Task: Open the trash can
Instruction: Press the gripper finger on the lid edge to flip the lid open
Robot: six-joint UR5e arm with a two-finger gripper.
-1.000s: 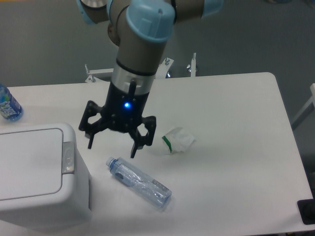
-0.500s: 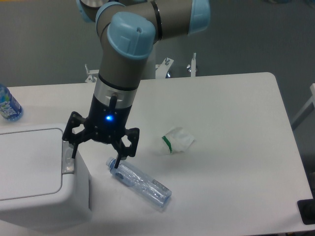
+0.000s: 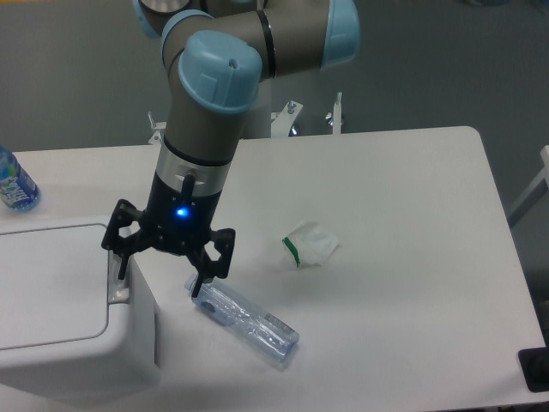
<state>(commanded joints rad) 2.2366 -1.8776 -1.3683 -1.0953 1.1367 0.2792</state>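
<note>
The white trash can stands at the front left of the table with its flat lid shut. Its light-grey push-button tab sits at the lid's right edge. My gripper hangs open over the can's right edge. The left fingertip is at the tab; I cannot tell whether it touches. The right fingertip is beside the cap end of a lying bottle. The gripper holds nothing.
A clear plastic bottle lies on the white table right of the can. A crumpled white wrapper with green print lies mid-table. A blue-labelled bottle stands at the far left edge.
The gripper has moved left and slightly down, from above the table between the can and the wrapper to over the can's right edge at the tab. It stayed open.
</note>
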